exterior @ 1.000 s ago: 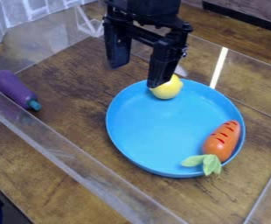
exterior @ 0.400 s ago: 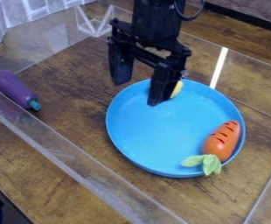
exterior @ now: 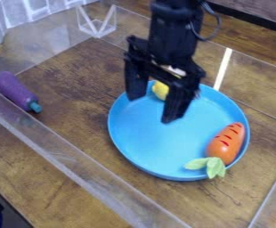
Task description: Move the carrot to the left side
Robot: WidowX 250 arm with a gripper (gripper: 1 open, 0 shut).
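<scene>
At the right side of the blue plate (exterior: pixel 152 153), our carrot (exterior: pixel 226 142) is lying ungrasped, with our fingers (exterior: pixel 155 100) spread wide and empty, so we judge that both lifting and moving it left remain to do.

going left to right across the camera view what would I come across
Purple eggplant, then the blue plate with the black tool above it, and on the plate's right side the orange carrot.
</scene>
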